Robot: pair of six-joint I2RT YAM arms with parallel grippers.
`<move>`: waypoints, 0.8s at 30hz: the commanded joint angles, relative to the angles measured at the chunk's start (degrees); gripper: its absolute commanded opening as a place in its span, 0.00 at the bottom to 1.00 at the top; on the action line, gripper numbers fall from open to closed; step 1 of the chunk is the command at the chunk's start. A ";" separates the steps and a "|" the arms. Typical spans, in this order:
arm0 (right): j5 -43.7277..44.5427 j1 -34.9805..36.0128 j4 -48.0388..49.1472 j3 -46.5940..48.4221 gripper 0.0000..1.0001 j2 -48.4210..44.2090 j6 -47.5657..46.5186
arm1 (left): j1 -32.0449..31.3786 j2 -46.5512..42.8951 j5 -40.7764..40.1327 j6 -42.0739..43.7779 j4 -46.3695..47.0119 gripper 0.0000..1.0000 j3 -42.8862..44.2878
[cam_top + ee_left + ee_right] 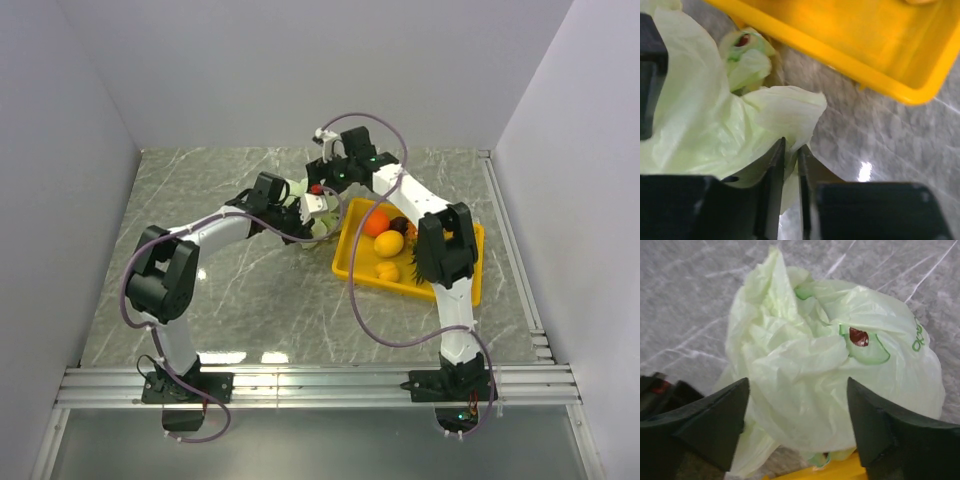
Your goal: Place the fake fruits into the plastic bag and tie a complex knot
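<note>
The pale-green plastic bag (322, 229) lies crumpled on the table just left of the yellow tray. My left gripper (316, 210) is shut on a fold of the bag's edge (790, 142). My right gripper (333, 176) hovers open over the bag (815, 365), its fingers wide apart and holding nothing. In the tray lie an orange ball (376, 222), a yellow lemon (388, 243), a small yellow piece (387, 271) and a dark plum (399, 224). A spiky fruit with green leaves is partly hidden behind the right arm. No knot shows.
The yellow tray (470, 285) sits right of centre, partly under the right arm; its corner is close to the bag in the left wrist view (910, 92). Grey walls enclose the marble table on three sides.
</note>
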 commanded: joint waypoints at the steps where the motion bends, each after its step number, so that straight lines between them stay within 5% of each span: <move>1: 5.00 0.88 1.19 -0.26 0.78 2.45 -2.65 | 0.22 -4.77 3.32 2.79 -2.82 0.20 -1.78; 5: 7.12 1.50 1.46 -0.44 0.39 1.84 -3.00 | 2.41 -9.51 3.76 4.98 -5.89 0.01 -4.77; 8: 7.65 1.41 -0.56 0.78 0.03 -0.09 -3.00 | 5.65 -15.74 5.33 7.70 -11.42 0.01 -7.41; 17: 0.28 -0.61 -7.15 1.85 0.00 -9.40 4.02 | 21.56 -39.90 11.14 34.03 -40.33 0.00 -17.60; 24: -2.28 -2.80 -8.12 -3.78 0.00 -8.01 7.98 | 33.26 -47.66 11.93 41.63 -49.66 0.00 -23.83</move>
